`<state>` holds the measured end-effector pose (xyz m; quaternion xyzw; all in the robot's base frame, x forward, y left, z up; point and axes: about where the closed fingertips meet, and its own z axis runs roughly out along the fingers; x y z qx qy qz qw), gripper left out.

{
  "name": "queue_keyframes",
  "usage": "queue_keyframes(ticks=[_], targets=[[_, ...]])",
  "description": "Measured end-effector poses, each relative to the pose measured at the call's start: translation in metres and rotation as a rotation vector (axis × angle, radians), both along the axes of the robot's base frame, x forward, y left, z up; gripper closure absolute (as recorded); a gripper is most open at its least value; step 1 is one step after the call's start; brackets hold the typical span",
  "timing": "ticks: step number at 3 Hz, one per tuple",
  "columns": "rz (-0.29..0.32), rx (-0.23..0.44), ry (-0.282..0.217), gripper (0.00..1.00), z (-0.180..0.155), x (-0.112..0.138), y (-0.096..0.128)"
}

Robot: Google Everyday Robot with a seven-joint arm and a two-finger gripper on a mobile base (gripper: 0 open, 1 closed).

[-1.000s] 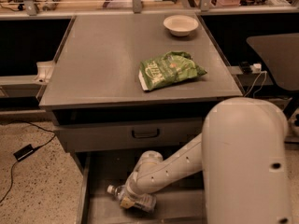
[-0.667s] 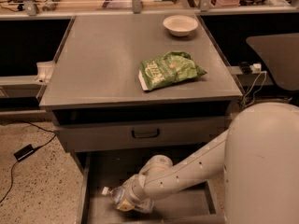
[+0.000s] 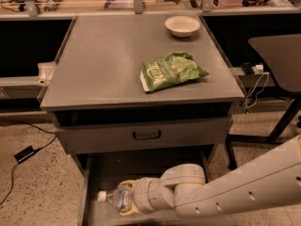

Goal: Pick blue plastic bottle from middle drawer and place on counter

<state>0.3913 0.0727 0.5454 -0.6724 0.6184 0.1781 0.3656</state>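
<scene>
The blue plastic bottle is held up in my gripper over the open middle drawer at the bottom of the cabinet, with its white cap pointing left. My gripper reaches over the drawer from the right and is closed around the bottle's body, hiding the bottle's right half. The bottle is lifted off the drawer floor at the front left. The counter is the grey cabinet top above.
A green crinkled snack bag and a white bowl sit on the counter. A closed drawer front with a black handle overhangs the open drawer. A dark table stands at the right, and cables lie on the floor at the left.
My arm and gripper have risen from the drawer floor, and the bottle has moved up with them.
</scene>
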Motion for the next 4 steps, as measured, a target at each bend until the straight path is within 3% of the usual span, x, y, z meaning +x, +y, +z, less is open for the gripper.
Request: queue_keyframes(ticks=[1, 2, 4], targets=[[0.027, 0.063, -0.055, 1.0, 0.034, 0.004, 0.01], [0.057, 0.067, -0.057, 1.0, 0.037, 0.001, 0.011], [0.149, 0.158, -0.298, 1.0, 0.181, -0.009, -0.017]])
